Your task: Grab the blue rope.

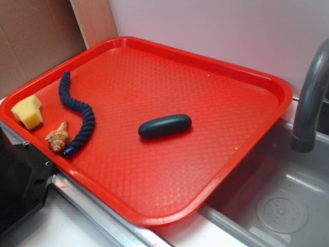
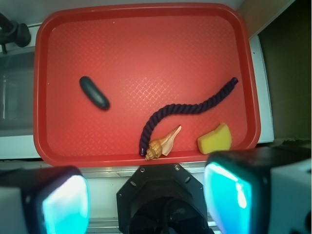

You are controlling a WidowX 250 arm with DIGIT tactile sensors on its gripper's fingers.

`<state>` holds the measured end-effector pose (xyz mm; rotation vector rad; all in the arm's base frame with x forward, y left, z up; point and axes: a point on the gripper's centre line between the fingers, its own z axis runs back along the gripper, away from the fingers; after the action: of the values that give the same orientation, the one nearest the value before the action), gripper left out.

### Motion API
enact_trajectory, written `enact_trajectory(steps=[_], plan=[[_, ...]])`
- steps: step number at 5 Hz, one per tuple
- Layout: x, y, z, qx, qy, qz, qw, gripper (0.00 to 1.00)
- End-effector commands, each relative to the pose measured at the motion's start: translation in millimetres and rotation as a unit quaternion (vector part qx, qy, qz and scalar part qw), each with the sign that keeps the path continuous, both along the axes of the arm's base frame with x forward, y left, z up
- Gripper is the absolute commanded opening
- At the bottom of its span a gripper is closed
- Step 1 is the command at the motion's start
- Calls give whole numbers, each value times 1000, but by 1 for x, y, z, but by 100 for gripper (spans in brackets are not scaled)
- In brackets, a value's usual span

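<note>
STATE: gripper (image 2: 146, 200) jaws spread, empty, high above tray (image 2: 146, 19) | TARGET: blue rope (image 2: 187, 109) on tray's near-left, end touching shell (image 2: 163, 144), sponge (image 2: 214, 139) near | RISK: a descent near that end could catch the shell; capsule (image 2: 94, 92) well apart

Exterior view: we look down at an angle from off to one side, fairly close, with the red tray (image 1: 267, 98) filling most of the picture. We face toward a pale wall behind it, with the sink (image 1: 288, 206) and grey faucet (image 1: 311, 98) at the right edge.

Wrist view: we look almost straight down from high above the tray (image 2: 41, 87), whole tray in shot, two blurred gripper fingers (image 2: 63, 200) big in the bottom corners.

Both views share the tray with the blue rope (image 1: 77, 116) (image 2: 183, 109), shell (image 1: 57, 138) (image 2: 163, 144), yellow sponge (image 1: 28, 112) (image 2: 214, 139) and dark capsule (image 1: 164, 125) (image 2: 94, 92); the sink side is right in exterior, left in wrist.
</note>
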<state>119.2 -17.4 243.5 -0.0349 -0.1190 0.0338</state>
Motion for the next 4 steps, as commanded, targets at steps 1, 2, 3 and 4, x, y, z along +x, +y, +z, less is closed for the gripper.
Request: enact_trajectory(steps=[1,2,3,4], plan=[[0,0,0,0,0,0,1000,100],[1,43,-48,-17,-12,124,992,100],[15,62,-76,-16,-8,238,971,100],[31,78,-98,-14,-16,264,964,100]])
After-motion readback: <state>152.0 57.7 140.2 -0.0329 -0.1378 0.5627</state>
